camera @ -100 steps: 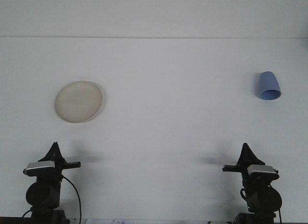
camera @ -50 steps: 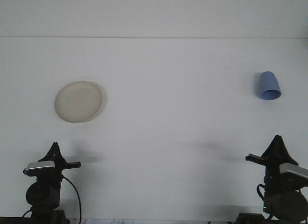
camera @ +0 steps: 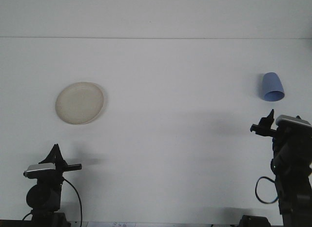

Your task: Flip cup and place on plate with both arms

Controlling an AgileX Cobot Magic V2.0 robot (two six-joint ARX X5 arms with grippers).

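A blue cup [camera: 273, 87] rests on the white table at the far right, its narrow base pointing away and its wide rim toward me. A round cream plate [camera: 79, 103] lies flat at the left. My right gripper [camera: 266, 119] is raised just below the cup, a short gap short of its rim, and holds nothing. My left gripper [camera: 56, 150] stands low at the near left, below the plate, its fingers together in a point with nothing between them.
The white table [camera: 170, 115] runs back to a wall edge at the top. A black cable loops beside each arm base at the bottom corners.
My right arm has risen and swung to the right and forward, bringing its gripper close beneath the cup. The left arm, cup and plate have not moved.
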